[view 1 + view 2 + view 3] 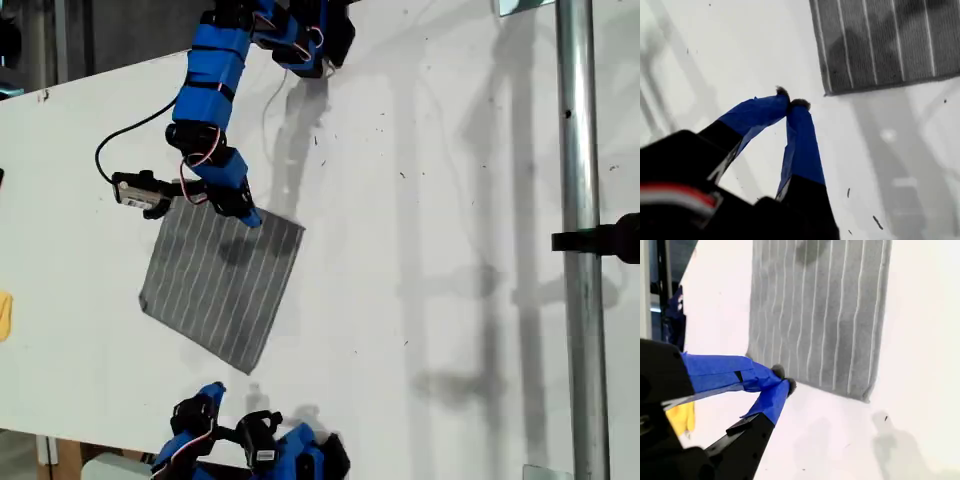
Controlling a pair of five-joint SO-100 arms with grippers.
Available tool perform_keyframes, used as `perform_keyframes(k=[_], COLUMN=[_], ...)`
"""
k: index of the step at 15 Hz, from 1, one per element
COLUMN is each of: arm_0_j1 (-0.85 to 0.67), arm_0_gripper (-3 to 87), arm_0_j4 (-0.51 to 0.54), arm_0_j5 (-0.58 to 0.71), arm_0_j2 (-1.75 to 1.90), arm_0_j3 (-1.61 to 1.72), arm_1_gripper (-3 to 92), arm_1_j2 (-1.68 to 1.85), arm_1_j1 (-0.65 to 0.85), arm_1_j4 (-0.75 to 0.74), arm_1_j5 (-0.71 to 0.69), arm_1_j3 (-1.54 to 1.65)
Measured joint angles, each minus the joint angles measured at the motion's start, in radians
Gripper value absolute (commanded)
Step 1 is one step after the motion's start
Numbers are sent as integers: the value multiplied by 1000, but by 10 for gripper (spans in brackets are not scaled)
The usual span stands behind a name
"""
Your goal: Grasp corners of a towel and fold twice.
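Grey striped towel lies flat and unfolded on the white desk. It sits w/ its edges skewed to the desk's edges, toward the exterior view's left, between the two arms' bases at opposite desk edges.

My first gripper reaches in from the exterior view's top. Its blue jaws are pressed tip to tip w/ nothing between them. The tips hover just beside one towel corner, over bare desk, not over cloth. From those tips the towel runs off ahead and to one side, stripes pointing away along the gripper's line of sight.

My second gripper waits at the desk edge at the exterior view's bottom. Its jaws are also closed tip to tip and empty, just short of the towel's nearest edge, part-way along it. The closest free corner on that side lies off to one side of the tips, apart from them.

Judgement: no fold made yet, approx. the start of the task. Each arm is nearer its own end of the stripes, so each takes a corner on its own edge. First arm is closer to a grip: it needs to open, then shift sideways and down onto its corner.
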Motion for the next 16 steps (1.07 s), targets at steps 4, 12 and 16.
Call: perform_keyframes(k=[4, 12, 16], arm_0_j1=[-55, -75, -75], arm_0_gripper=[-26, -26, -26], arm_0_j4=[-11, -3, -17], arm_0_j5=[115, 121, 121], arm_0_j2=[-181, -186, -187], arm_0_j3=[-78, -77, -60], arm_1_gripper=[349, 352, 337], arm_1_j2=[-120, -500, -655], arm_1_j1=[31, 84, 84], arm_1_j4=[138, 87, 46], arm_1_j5=[-172, -275, -275], arm_1_j3=[-176, -273, -296])
